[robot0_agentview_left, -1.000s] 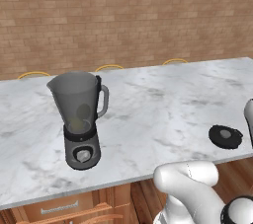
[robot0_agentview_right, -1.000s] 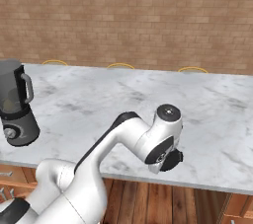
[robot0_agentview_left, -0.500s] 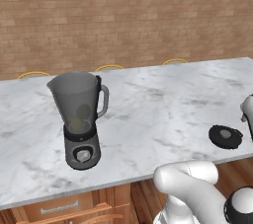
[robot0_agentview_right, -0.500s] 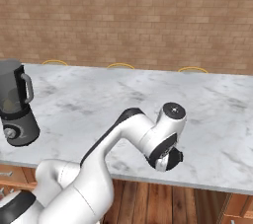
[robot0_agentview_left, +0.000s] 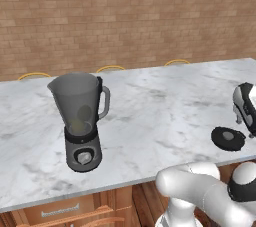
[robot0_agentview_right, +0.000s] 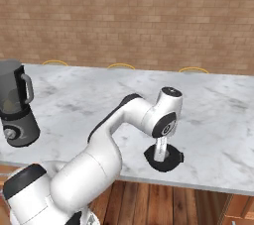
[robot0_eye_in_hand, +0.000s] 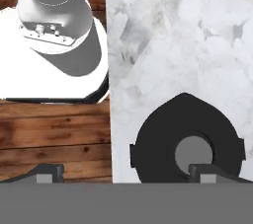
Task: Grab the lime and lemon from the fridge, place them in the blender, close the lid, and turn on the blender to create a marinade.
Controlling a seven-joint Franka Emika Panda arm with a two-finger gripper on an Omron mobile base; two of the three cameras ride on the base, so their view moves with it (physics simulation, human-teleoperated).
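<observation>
**Black lid under our open gripper**

Black and round, the lid lies flat on the marble counter, near its front edge. Our gripper hangs just above it, fingers spread wide, holding nothing. Farther left we see the blender standing upright, something pale yellow inside the jug.

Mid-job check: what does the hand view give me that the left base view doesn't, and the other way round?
Hand view alone: the open gripper with one fingertip over the lid's grey centre cap and the other out over the floor. Left base view alone: the blender, jug open, with yellowish and dark shapes showing faintly inside, and the brick wall behind. Both: the lid lying flat near the front edge of the marble counter.
</observation>
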